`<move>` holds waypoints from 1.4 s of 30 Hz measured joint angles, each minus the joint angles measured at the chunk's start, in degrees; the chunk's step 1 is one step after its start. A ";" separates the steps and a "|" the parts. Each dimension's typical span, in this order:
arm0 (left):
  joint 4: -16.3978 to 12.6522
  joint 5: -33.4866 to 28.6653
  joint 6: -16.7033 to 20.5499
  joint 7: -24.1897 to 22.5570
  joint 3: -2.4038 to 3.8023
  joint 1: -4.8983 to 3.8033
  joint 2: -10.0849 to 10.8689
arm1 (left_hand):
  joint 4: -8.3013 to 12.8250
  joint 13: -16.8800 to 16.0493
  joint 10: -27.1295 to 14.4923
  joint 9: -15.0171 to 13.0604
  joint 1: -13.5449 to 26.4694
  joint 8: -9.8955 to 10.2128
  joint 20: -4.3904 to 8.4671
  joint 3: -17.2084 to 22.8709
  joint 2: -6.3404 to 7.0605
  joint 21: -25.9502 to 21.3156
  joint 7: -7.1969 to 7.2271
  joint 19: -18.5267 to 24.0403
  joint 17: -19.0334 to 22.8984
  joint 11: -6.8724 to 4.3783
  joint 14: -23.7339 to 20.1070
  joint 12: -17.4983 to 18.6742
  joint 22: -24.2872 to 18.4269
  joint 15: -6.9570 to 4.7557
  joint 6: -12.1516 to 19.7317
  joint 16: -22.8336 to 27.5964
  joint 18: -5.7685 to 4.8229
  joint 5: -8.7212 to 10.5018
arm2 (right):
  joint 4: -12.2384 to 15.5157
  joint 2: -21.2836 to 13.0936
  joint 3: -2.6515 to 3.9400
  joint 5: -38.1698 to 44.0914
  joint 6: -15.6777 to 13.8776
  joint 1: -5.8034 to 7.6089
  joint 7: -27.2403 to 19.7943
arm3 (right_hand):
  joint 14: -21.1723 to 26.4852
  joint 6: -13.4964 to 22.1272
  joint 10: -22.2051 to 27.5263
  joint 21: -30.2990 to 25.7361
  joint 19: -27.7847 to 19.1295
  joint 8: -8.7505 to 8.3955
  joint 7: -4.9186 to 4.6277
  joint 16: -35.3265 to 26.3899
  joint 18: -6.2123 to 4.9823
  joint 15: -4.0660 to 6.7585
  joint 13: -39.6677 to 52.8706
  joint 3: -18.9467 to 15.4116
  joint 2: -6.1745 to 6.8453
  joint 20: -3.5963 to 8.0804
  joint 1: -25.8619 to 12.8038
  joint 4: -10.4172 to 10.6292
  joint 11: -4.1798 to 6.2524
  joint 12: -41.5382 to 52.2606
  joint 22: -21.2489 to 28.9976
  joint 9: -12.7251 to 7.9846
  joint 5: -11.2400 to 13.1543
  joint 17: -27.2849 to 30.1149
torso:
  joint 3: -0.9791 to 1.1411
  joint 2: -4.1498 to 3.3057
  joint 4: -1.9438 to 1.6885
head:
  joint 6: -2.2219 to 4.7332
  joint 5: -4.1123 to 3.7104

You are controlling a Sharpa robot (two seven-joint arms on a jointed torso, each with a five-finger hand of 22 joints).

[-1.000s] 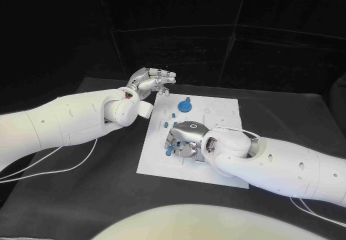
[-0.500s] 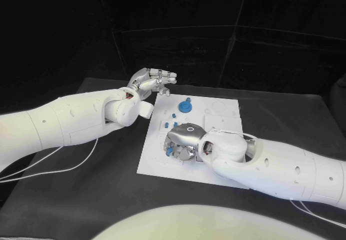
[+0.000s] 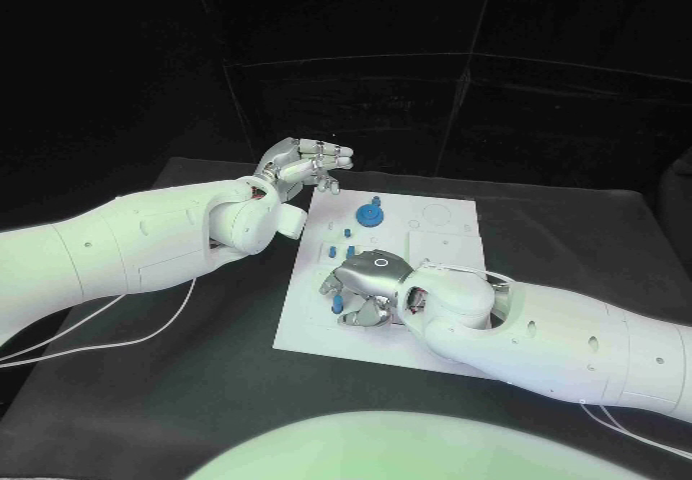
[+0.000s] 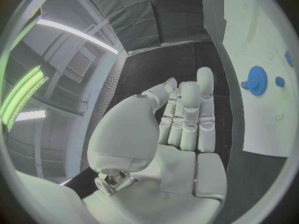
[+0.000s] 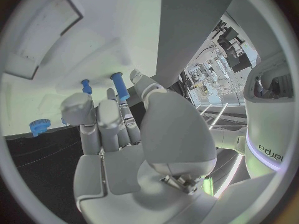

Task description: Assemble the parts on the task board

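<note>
The white task board [image 3: 440, 230] lies in the middle of the table. A blue gear [image 3: 371, 212] stands near its far edge and shows again in the left wrist view [image 4: 256, 80]. Small blue pegs [image 3: 346, 240] stand just nearer. My right hand [image 3: 368, 285] hovers low over the board's near left part. In the right wrist view a blue peg [image 5: 119, 87] stands free between its thumb and a finger, with another peg [image 5: 86, 86] standing on the board beyond. My left hand [image 3: 306, 160] is raised off the board's far left corner, holding nothing, its fingers side by side.
Recessed slots and round outlines mark the board's far right part [image 3: 437, 213]. A rectangular recess [image 5: 44, 35] lies in the board beyond my right hand. White cables [image 3: 116, 320] trail on the black table under my left arm.
My right hand and forearm have shifted slightly toward the board's near left edge. My left hand has stayed where it was.
</note>
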State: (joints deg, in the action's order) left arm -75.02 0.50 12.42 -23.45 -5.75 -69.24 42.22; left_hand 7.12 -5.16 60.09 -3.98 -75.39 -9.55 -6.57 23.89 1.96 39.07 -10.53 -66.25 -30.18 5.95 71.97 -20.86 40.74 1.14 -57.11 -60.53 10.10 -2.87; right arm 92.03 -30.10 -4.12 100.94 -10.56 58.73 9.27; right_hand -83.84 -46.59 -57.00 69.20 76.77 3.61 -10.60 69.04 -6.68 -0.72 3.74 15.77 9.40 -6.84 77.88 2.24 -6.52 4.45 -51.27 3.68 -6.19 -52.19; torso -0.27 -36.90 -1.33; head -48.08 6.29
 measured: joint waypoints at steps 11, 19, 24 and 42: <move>0.10 0.00 -0.06 0.06 0.00 0.00 0.07 | 0.00 0.00 0.00 0.00 0.00 0.00 0.00 0.00 0.00 0.00 0.00 0.00 0.01 0.00 0.00 0.00 0.01 0.00 0.00 0.00 0.00 0.00 | 1.91 -3.80 -0.02 -1.94 -8.57 0.00 -1.61 | 0.21 -0.04 1.24 -0.37 -0.18 1.27 -0.03 -0.59 0.00 -0.20 0.22 -2.62 -1.91 0.18 1.92 0.03 -0.02 2.21 1.03 0.45 0.00 1.28 | 0.07 -0.02 0.02 | 0.26 -0.66; 0.02 -0.01 -0.17 0.16 -0.01 0.00 0.23 | 0.00 0.00 0.00 0.00 0.00 0.00 0.00 0.00 0.00 0.00 0.00 0.00 0.07 0.00 0.00 0.00 0.01 0.00 0.00 0.00 0.00 0.00 | 7.58 -13.21 0.03 -7.48 -11.34 0.15 -1.76 | -0.19 -6.14 -9.72 0.34 0.26 4.15 0.66 -0.12 0.00 0.19 1.92 -5.58 -1.69 0.62 -0.72 2.65 1.19 8.92 -0.68 1.20 -4.04 0.38 | -0.04 0.09 0.07 | 0.88 -2.98; -0.21 -0.01 -0.18 0.18 -0.04 0.01 0.85 | 0.00 0.01 0.00 0.00 0.00 0.00 0.00 0.00 0.00 0.00 0.00 0.00 0.07 0.00 0.00 0.00 0.01 0.00 0.00 0.00 0.00 0.00 | 11.95 -20.98 0.03 -13.39 -11.43 0.20 0.46 | -0.25 -8.71 -18.31 3.60 2.50 6.35 3.17 2.72 0.00 2.52 6.83 -11.14 -0.38 2.86 -4.23 6.66 3.86 16.66 -5.80 1.48 -7.13 -3.84 | -0.05 0.09 0.33 | 1.51 -4.92; -1.43 -0.01 -0.13 0.04 -0.41 0.01 1.45 | -0.01 0.01 0.01 0.00 0.00 0.00 0.00 0.01 0.00 0.00 0.00 0.00 0.06 0.00 0.00 0.00 0.02 0.00 0.00 0.00 0.00 0.00 | 16.13 -31.08 -0.07 -21.58 -10.19 0.11 17.02 | -0.20 -10.15 -23.47 10.07 5.67 16.14 5.38 13.81 1.84 3.93 65.51 -24.47 -4.09 4.61 -5.88 14.44 6.02 69.17 -16.87 5.20 -12.99 -22.35 | -0.10 0.12 1.18 | 1.28 -7.85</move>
State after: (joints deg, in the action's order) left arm -76.45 0.48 12.29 -23.41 -6.16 -69.23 43.67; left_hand 7.11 -5.14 60.09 -3.98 -75.39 -9.55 -6.57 23.90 1.96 39.07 -10.53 -66.25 -30.12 5.95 71.97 -20.85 40.76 1.14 -57.11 -60.53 10.10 -2.87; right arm 108.15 -61.18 -4.19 79.35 -20.74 58.84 26.29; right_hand -84.04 -56.74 -80.47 79.27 82.43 19.75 -5.23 82.85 -4.84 3.21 69.25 -8.70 5.31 -2.23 72.00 16.67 -0.50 73.61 -68.14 8.87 -19.18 -74.54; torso -0.38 -36.78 -0.16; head -46.80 -1.56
